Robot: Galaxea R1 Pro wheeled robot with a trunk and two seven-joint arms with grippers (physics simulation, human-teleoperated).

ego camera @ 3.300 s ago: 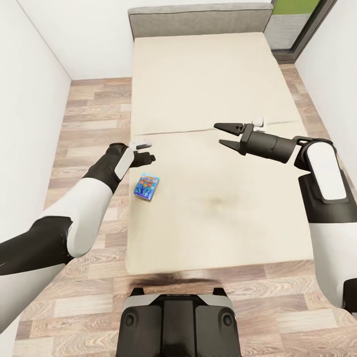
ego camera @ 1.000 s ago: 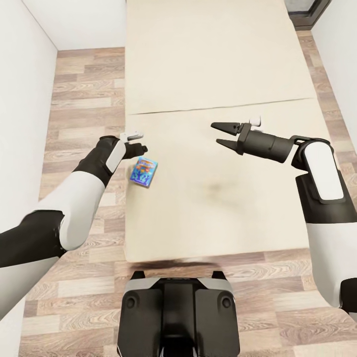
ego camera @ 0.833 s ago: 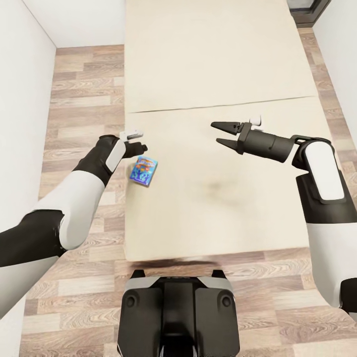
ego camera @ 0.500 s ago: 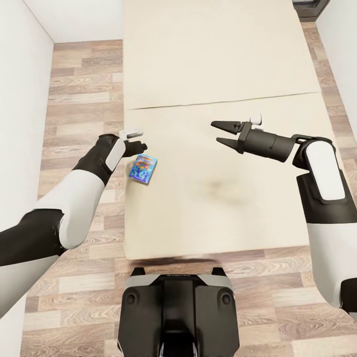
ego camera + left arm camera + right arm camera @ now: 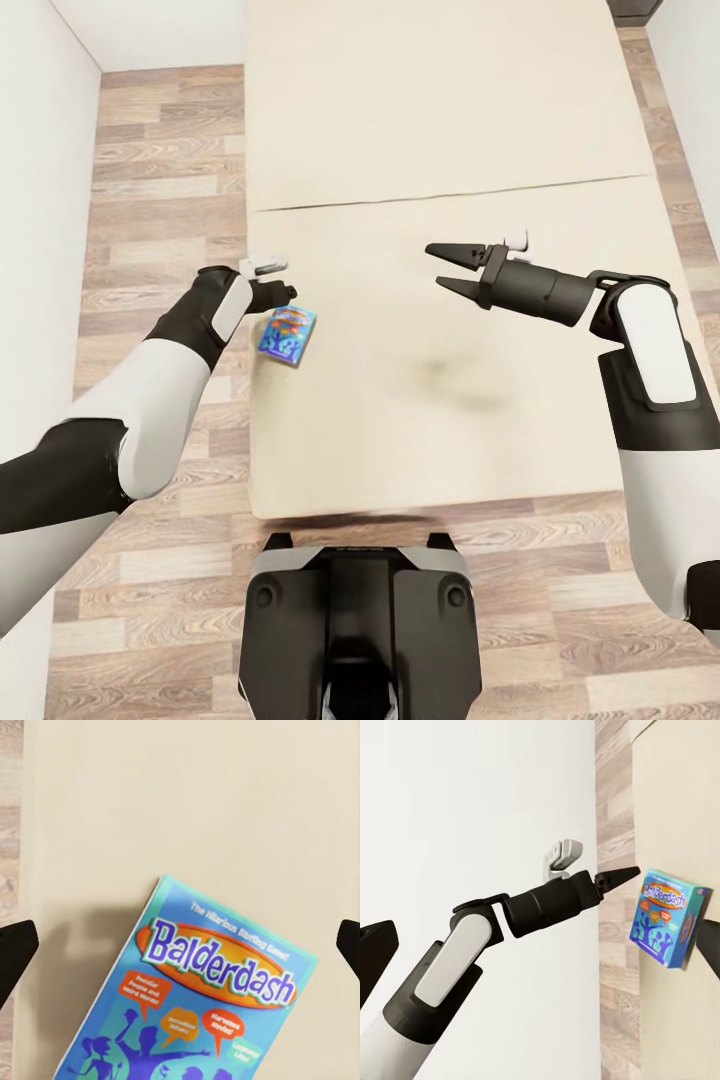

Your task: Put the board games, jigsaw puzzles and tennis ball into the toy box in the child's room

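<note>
1. White walls point(image 5: 40, 150) and a wood plank floor point(image 5: 165, 160) surround a low bed point(image 5: 430, 120) with a plain beige mattress, seen from above in the head view.
2. One seam runs across the mattress, and a faint dark smudge point(image 5: 445, 375) marks the cloth on the near half.
3. A small blue board game point(image 5: 287, 335) lies flat on the bed close to its left edge, a little tilted; the left wrist view shows its lid point(image 5: 202, 997) printed "Balderdash" in purple on an orange oval.
4. The left gripper point(image 5: 283, 296) hangs directly over the far end of that box, not touching it as far as the right wrist view shows point(image 5: 619, 879).
5. Its jaws stand wide: in the left wrist view the two black fingertips point(image 5: 15, 949) sit at opposite edges, with the box between and below them.
6. The right gripper point(image 5: 440, 268) is held over the middle of the bed, well apart from the box, pointing toward the left arm, its two fingers spread and holding nothing.
7. The robot's dark base point(image 5: 360, 620) stands on the floor at the foot of the bed.
</note>
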